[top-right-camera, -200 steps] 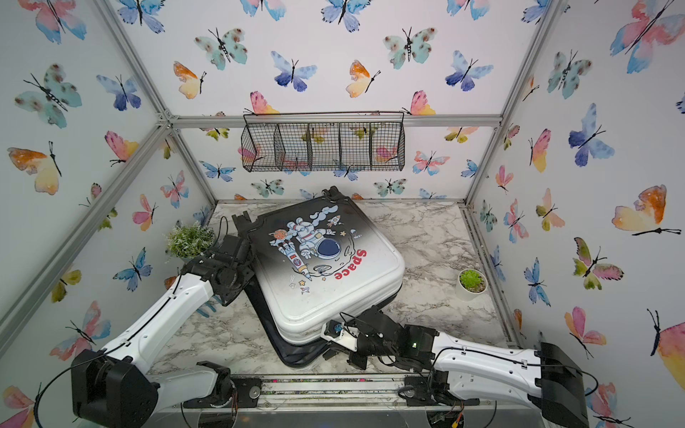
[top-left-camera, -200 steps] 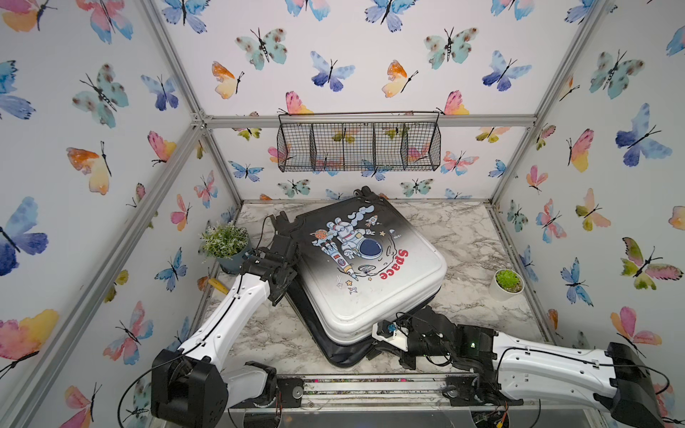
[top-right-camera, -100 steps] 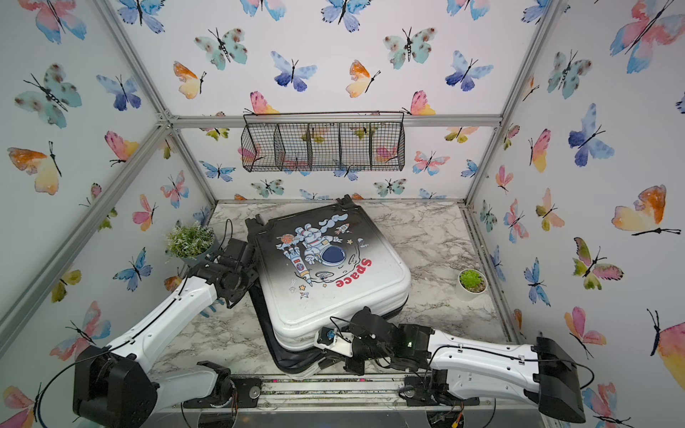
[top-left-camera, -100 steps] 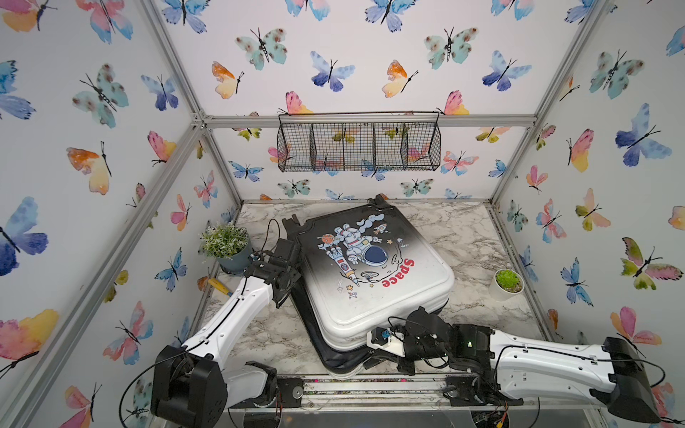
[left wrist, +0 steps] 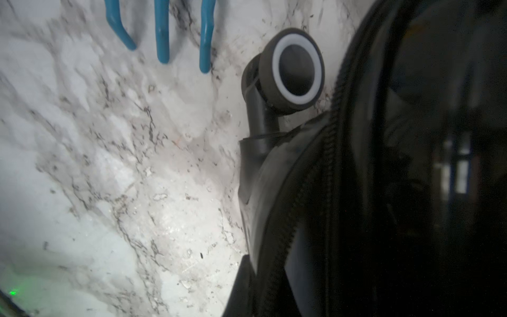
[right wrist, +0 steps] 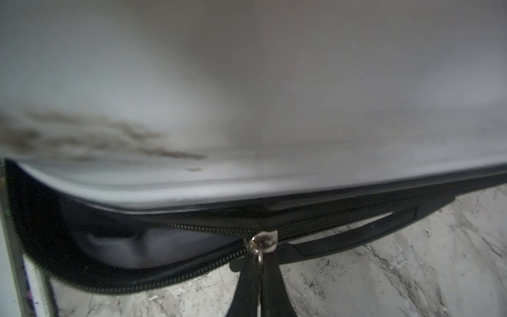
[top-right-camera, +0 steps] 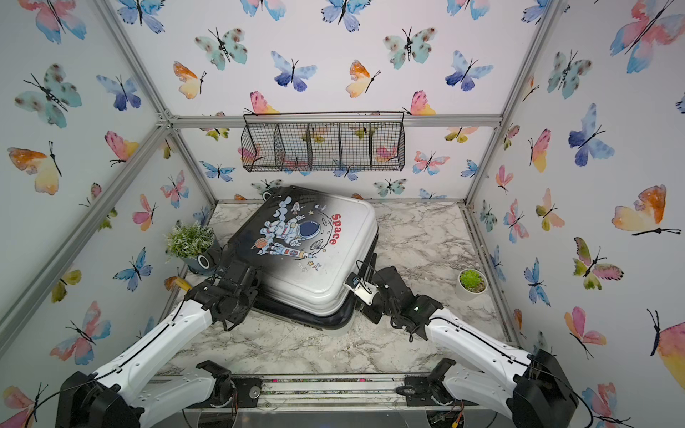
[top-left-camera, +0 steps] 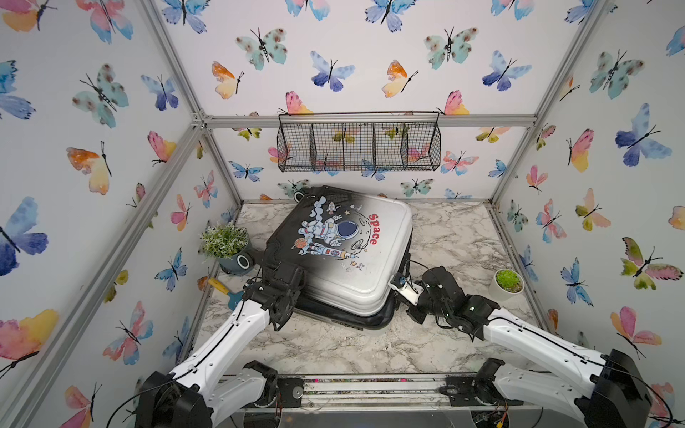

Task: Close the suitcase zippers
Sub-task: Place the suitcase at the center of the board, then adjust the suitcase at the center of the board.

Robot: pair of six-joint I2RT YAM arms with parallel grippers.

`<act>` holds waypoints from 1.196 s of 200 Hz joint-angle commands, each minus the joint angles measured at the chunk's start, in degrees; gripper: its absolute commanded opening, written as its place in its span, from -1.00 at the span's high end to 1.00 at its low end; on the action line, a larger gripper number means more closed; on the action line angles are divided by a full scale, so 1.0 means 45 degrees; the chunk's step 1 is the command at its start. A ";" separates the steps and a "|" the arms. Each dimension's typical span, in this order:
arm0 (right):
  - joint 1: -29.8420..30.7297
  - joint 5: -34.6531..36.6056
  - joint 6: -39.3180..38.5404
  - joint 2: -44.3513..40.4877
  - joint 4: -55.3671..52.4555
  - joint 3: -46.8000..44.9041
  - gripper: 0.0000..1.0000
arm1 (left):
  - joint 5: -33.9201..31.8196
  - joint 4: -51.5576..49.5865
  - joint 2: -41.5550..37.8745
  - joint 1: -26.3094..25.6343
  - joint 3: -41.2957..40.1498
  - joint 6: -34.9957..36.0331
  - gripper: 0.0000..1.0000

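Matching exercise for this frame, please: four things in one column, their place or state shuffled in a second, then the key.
1. wire basket
2. zipper pull
3. suitcase wheel
4. potted succulent

A. alone at the marble table's right side
B. pinched in the right hand
C. hung on the back wall
D. beside the leafy plant

Pairs: 1-C, 2-B, 3-D, 4-A

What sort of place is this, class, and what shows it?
Probably a robot test booth, not a home: butterfly-papered panels in a silver aluminium frame, a marble-patterned tabletop, and two white robot arms mounted on a front rail.
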 commanded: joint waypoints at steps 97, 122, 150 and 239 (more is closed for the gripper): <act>-0.4119 -0.2279 -0.2976 0.1720 0.2752 0.0871 0.97 | -0.0024 -0.0108 -0.1525 -0.2101 0.1059 0.1266 -0.89; -0.4883 -0.2538 -0.3217 0.2017 0.2710 0.1163 0.97 | -0.0746 -0.1214 -0.1964 -0.2099 0.1840 0.3857 -0.99; -0.5602 -0.2694 -0.3562 0.2267 0.2576 0.1447 0.97 | -0.1565 -0.1550 -0.2435 -0.2099 0.3143 0.9282 -0.91; -0.6978 -0.2247 -0.3647 0.4251 0.2389 0.3479 0.97 | 0.1816 -0.2978 0.0353 0.2729 0.7698 2.0879 -0.89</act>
